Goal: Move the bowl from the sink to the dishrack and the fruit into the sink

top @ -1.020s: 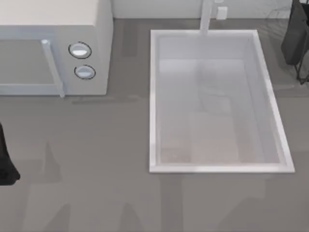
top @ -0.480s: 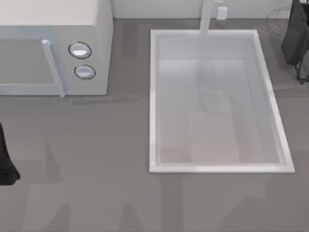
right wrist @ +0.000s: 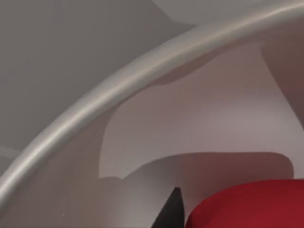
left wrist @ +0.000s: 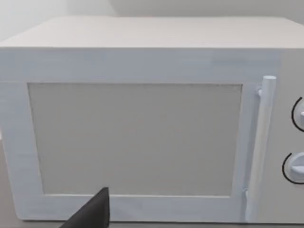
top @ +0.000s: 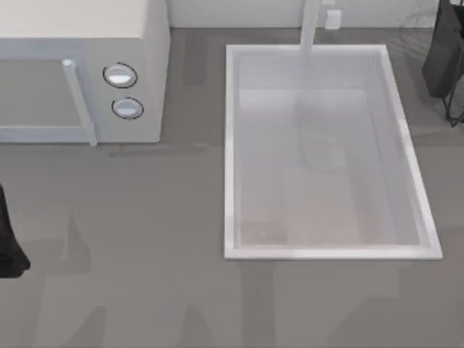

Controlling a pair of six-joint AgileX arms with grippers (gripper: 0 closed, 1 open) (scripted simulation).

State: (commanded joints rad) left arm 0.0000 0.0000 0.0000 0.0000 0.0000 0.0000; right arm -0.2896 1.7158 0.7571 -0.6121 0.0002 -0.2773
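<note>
From above, the sink (top: 326, 152) sits right of centre in the grey surface (top: 145, 254), its basin bare and pale, with the white faucet post (top: 310, 25) rising at its far rim. The white microwave (top: 80, 69) stands at the far left, well apart from the sink, its two round dials (top: 120, 75) facing the near side and its bar handle (top: 80, 101) just beside them. A dark part of the left arm (top: 9, 239) rests at the left edge of the surface. Part of the dishrack stands as a dark shape at the far right corner, beyond the sink's rim, where faint grey wires of the dishrack (top: 420, 18) show beside it.

The left wrist view faces the microwave's door (left wrist: 135, 137) straight on, the handle upright at the door's edge and the dials partly cut off. One dark fingertip (left wrist: 95, 211) of the left hand pokes in low; whether that hand is open or closed cannot be told.

The right wrist view sits very close to the thick curved grey rim (right wrist: 118, 90) of the bowl, arching across a pale background. Low in the picture lies the red fruit (right wrist: 247, 204), with a dark fingertip (right wrist: 171, 211) of the right hand just beside it. Whether that hand grips the fruit cannot be told.
</note>
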